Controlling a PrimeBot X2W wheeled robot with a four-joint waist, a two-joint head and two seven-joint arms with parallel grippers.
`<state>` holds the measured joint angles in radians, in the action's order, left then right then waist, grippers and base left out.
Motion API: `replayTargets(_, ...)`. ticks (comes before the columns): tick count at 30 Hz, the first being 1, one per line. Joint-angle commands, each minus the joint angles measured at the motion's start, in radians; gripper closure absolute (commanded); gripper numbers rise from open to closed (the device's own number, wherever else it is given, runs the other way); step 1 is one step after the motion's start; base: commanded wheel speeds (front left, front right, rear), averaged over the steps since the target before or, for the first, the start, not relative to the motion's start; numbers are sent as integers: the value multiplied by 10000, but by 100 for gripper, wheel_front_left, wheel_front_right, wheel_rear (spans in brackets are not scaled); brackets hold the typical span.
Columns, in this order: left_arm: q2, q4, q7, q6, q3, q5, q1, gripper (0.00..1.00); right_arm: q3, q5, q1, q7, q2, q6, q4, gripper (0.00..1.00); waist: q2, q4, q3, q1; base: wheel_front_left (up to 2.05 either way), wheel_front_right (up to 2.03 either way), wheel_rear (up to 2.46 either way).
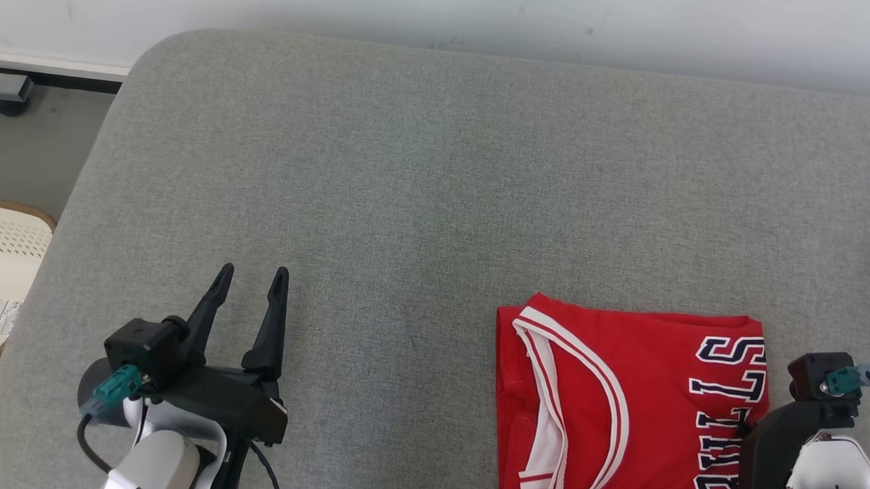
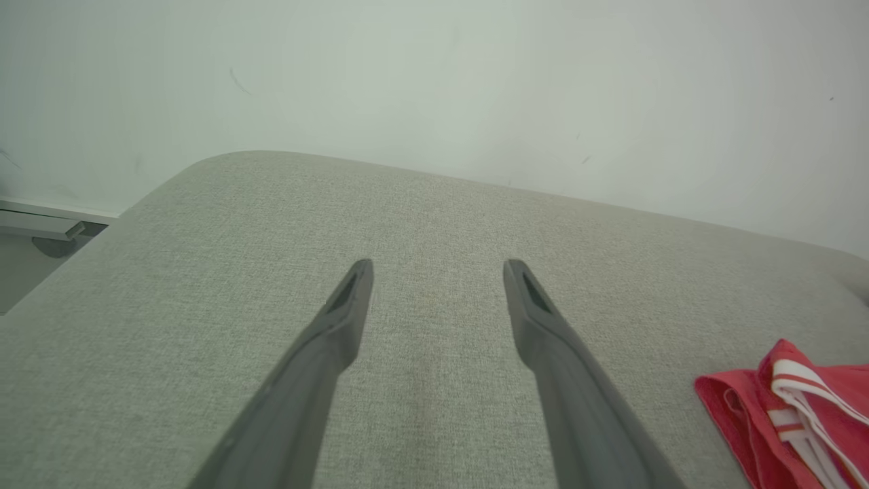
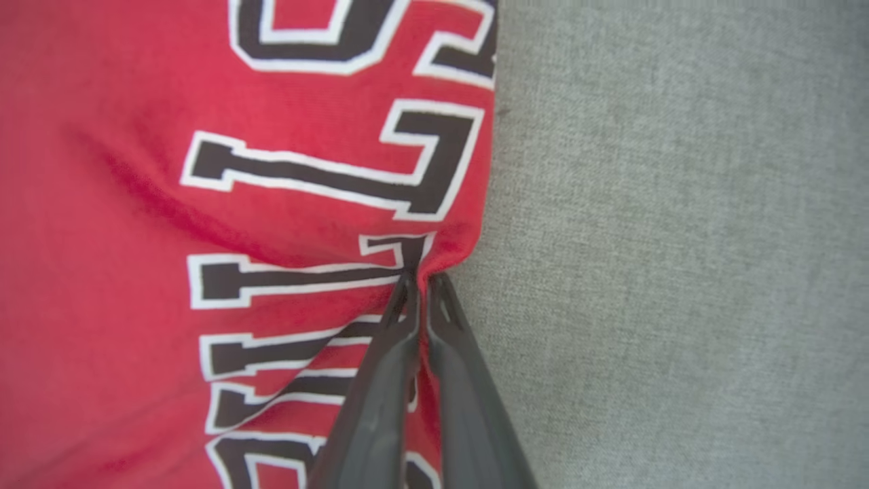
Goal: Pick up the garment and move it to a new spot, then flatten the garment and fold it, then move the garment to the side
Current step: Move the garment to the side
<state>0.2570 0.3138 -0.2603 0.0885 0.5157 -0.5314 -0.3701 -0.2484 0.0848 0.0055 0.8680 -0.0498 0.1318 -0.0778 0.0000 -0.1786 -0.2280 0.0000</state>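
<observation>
The right wrist view gives what the head view hides: the right gripper (image 3: 422, 280) has its two dark fingers pinched together on a puckered fold at the right edge of the red Bulls jersey (image 3: 136, 170), where the lettering meets the grey cushion (image 3: 679, 238). In the head view the folded jersey lies at the lower right of the frame, striped neckline to the left, running off the bottom edge. Bare cushion spans the centre and upper frame to a rounded corner at upper left, with a pale wall (image 1: 443, 13) beyond. At lower left the left gripper (image 1: 254, 273) holds nothing, its fingers spread wide above bare fabric, well apart from the jersey.
</observation>
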Motion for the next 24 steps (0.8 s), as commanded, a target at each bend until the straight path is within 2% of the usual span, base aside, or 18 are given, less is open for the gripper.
replayTargets(1,65,-18,-42,30,-44,-45,-25,0,42,-85,-181,-102,-23,-17,67,100,0,-9,8,0,0,0,0)
replayTargets(5,82,-69,-45,44,-68,-26,-17,0,239,-406,-427,-272,-22,-15,-155,100,0,18,8,0,0,0,0)
replayTargets(13,109,-170,-50,109,-117,32,-44,0,-13,-794,-1239,-516,-40,-17,-340,100,0,242,-81,0,0,0,0)
replayTargets(24,224,-374,-39,157,-132,179,-260,0,1133,-1201,-2876,-994,-982,-17,287,100,0,1047,-307,0,0,0,0)
